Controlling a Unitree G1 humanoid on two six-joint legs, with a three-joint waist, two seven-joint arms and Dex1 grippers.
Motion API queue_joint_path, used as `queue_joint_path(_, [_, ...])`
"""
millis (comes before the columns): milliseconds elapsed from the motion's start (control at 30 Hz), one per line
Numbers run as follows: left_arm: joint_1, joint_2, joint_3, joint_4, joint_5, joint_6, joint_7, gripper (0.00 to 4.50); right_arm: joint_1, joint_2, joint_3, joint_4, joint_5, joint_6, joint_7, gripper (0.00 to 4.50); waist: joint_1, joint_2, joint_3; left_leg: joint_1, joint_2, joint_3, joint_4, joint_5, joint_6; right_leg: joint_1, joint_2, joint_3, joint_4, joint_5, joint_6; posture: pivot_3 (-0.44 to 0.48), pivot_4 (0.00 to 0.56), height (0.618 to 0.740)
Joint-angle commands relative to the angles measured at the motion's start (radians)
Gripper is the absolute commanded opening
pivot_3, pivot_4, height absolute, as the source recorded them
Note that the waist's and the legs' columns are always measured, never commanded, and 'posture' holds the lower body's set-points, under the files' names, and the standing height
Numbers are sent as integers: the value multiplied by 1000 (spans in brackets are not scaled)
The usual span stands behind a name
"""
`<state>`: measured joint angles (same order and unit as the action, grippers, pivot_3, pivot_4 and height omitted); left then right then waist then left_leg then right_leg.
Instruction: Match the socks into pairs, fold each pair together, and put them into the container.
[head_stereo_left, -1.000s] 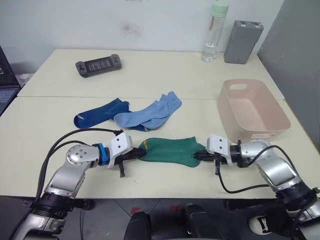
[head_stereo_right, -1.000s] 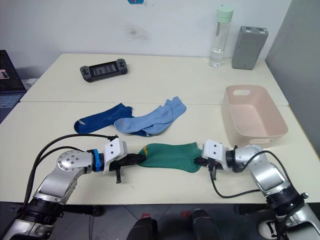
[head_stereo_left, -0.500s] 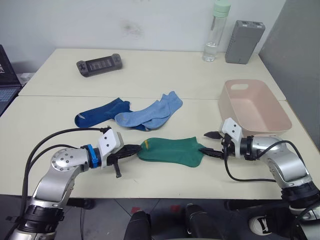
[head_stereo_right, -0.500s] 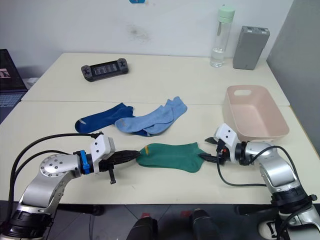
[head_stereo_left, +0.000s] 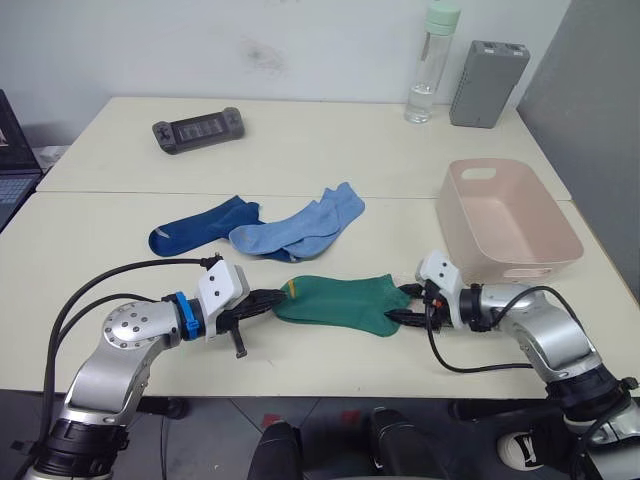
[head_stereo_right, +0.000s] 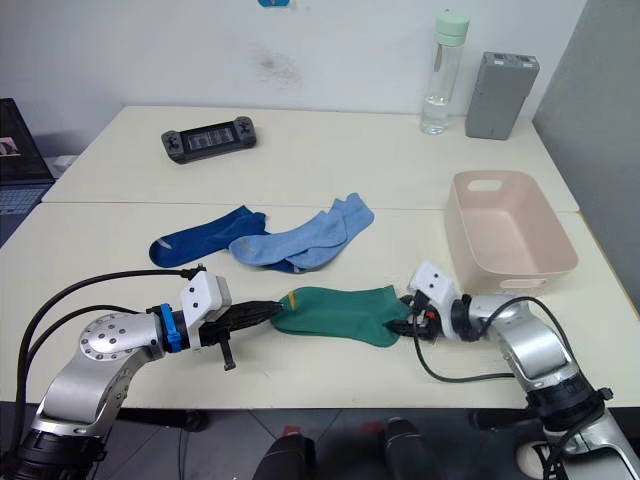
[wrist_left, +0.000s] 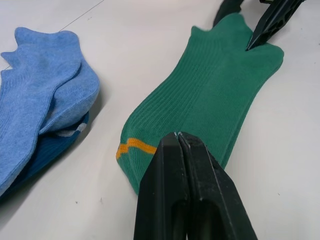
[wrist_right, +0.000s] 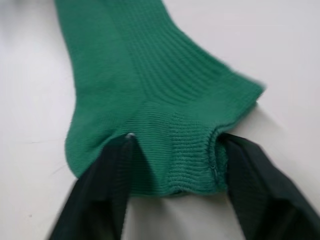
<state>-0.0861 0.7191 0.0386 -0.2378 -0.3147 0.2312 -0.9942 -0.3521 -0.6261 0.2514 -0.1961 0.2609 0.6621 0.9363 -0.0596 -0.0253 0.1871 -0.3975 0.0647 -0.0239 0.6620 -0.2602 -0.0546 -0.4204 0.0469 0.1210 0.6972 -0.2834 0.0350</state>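
two pale tables (head_stereo_left: 90, 250) stand pushed together against a white wall. on the far one lie a dark controller (head_stereo_left: 197, 130), a bottle (head_stereo_left: 427, 60) and a grey box (head_stereo_left: 485, 68). the pink container (head_stereo_left: 505, 220) sits at the right of the near table, with nothing visible inside it.

the green socks (head_stereo_left: 340, 302) lie flat at the near edge, apparently stacked one on the other, toe to the left and cuff to the right. the left gripper (wrist_left: 181, 145) is closed on nothing, held above the toe end just near the yellow mark. the right gripper (wrist_right: 172, 150) has its fingers spread, straddling the cuff end with the fabric between them, not yet closed on it. farther back and to the left the light blue socks (head_stereo_left: 298, 227) lie in a loose overlap, partly covering one navy sock (head_stereo_left: 200, 225); the other navy sock seems to be under them, but i cannot tell.

judging from this, the green pair is about to be folded. the risk is at the cuff: if the right fingers close on the top layer alone, the lower sock will stay behind and the pair will split.
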Motion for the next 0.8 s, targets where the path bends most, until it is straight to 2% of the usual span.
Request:
queue_joint_path(33, [-15,6,16,-16,-10,-16,1,0,3,-11,0,-23,2,-5,9,1383,0,0,0,0,0,0,0,0,0,0,0,0,0,0,0,0,150,740])
queue_joint_path(167, [-12,3,11,-29,-17,-12,-3,0,-8,-40,-33,4,21,-1,39,20,1,0,0,0,0,0,0,0,0,0,0,0,0,0,0,0,150,740])
queue_joint_path(300, [-44,2,-14,-48,-41,19,-29,0,-66,-102,-69,47,97,65,145,20,1,0,0,0,0,0,0,0,0,0,0,0,0,0,0,0,150,740])
queue_joint_path(433, [-120,-25,-87,-21,-33,46,-54,0,-146,-168,-33,154,106,45,291,20,1,0,0,0,0,0,0,0,0,0,0,0,0,0,0,0,150,740])
queue_joint_path(600, [-221,-89,-204,22,-8,95,-66,0,-226,-161,5,268,58,-21,361,20,1,0,0,0,0,0,0,0,0,0,0,0,0,1,-1,0,150,740])
queue_joint_path(800, [-326,-183,-317,138,86,68,-38,0,-263,-154,11,290,59,-18,401,20,1,0,0,0,-1,0,1,0,0,0,0,0,0,1,-2,0,150,740])
